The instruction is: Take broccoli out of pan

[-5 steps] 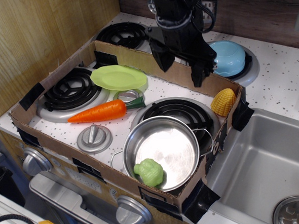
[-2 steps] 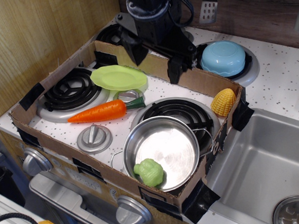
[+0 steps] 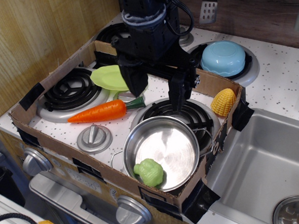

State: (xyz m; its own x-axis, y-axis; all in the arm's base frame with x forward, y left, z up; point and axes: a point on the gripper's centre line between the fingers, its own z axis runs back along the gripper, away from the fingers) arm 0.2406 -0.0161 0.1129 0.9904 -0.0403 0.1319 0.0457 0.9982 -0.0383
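The broccoli (image 3: pixel 149 172), a small light-green lumpy toy, lies inside the pan (image 3: pixel 163 133) against its near wall. The pan is a shiny steel pot with wire side handles, standing on the front right burner. My gripper (image 3: pixel 158 93) hangs over the pan's far rim and the burner behind it. Its two black fingers (image 3: pixel 136 78) point down and stand wide apart, open and empty. The broccoli is well below and in front of the fingertips.
A cardboard wall (image 3: pixel 55 153) rings the stove top. Inside it are an orange carrot (image 3: pixel 101 111), a lime-green plate (image 3: pixel 108 77), a yellow corn (image 3: pixel 223 102) and a stove knob (image 3: pixel 94 137). A light-blue bowl (image 3: pixel 229 57) sits behind. A sink (image 3: pixel 265 171) is at the right.
My gripper has moved left and then toward the front, from above the back edge of the box to over the pan's far rim. It stays open. The objects have not moved.
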